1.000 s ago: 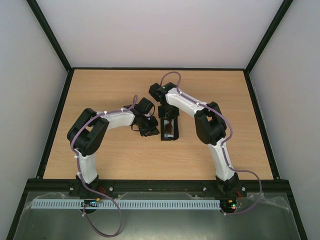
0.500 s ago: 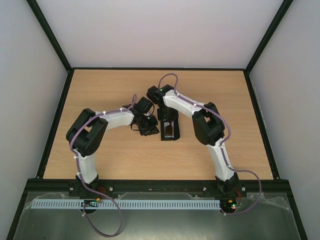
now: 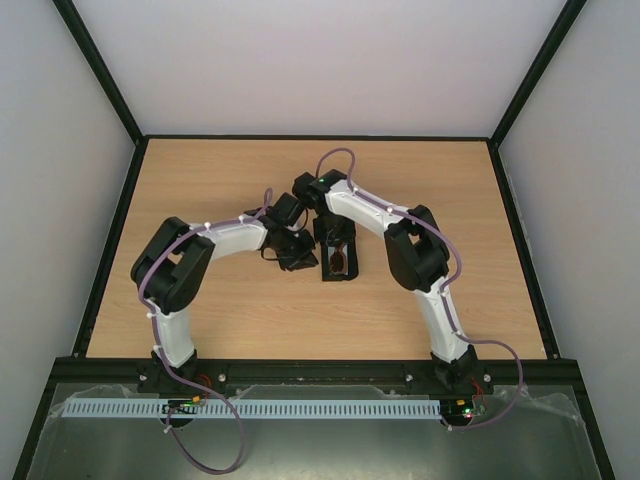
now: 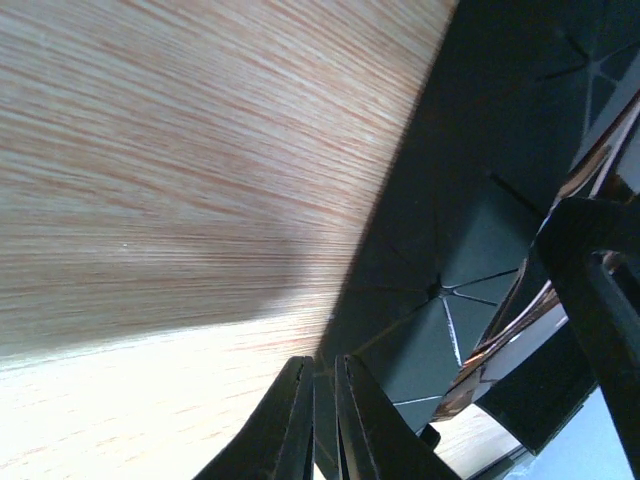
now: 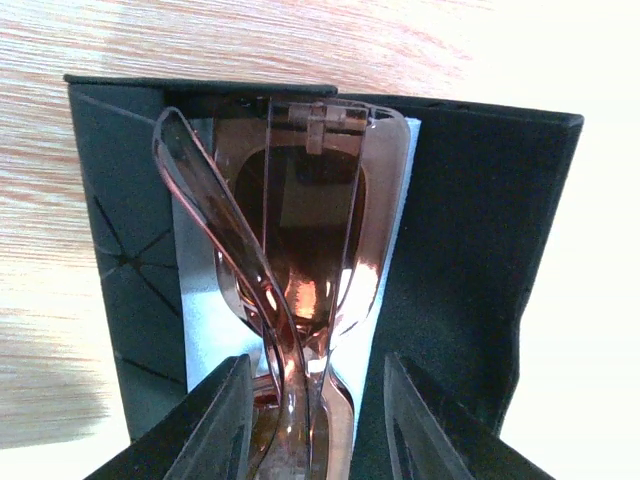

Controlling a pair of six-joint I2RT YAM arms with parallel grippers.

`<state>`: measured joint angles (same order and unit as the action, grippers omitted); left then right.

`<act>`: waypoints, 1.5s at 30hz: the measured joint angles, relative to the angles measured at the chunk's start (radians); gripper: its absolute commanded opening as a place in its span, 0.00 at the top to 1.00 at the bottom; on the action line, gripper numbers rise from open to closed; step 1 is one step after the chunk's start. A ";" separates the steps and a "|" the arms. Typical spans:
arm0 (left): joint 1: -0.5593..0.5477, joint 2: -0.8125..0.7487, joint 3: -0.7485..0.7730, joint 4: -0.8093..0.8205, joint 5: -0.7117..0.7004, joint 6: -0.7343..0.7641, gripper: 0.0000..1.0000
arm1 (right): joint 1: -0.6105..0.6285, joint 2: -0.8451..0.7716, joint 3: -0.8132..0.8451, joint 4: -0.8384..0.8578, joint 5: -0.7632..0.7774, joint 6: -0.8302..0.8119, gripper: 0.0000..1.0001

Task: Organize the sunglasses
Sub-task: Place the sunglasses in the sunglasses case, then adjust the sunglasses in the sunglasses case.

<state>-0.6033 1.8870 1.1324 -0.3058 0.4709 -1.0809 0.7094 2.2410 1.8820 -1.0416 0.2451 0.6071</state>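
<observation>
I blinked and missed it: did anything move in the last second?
The right arm swung slightly to the left, its open right gripper still straddling the sunglasses. Nothing was grabbed or released. The left gripper stayed pinched on the black case, and the sunglasses shifted a little in the case, which stayed put.

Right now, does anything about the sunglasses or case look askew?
Yes. The sunglasses lie in the open black case on the light blue cloth, but one folded temple arm crosses the lenses at a slant. The right gripper straddles them, open.
</observation>
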 measured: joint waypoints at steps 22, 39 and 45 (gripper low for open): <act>0.080 0.035 0.117 0.002 0.001 0.001 0.90 | -0.027 -0.131 -0.126 0.022 -0.027 0.069 0.93; 0.093 0.069 0.129 0.003 0.001 0.001 0.90 | -0.050 -0.086 0.018 0.080 -0.086 0.043 0.74; 0.098 0.069 0.116 0.006 0.004 0.001 0.90 | -0.063 -0.025 0.019 0.079 -0.100 0.018 0.86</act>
<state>-0.5053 1.9556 1.2480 -0.2996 0.4747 -1.0801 0.6460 2.2162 1.9011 -0.9623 0.1455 0.6247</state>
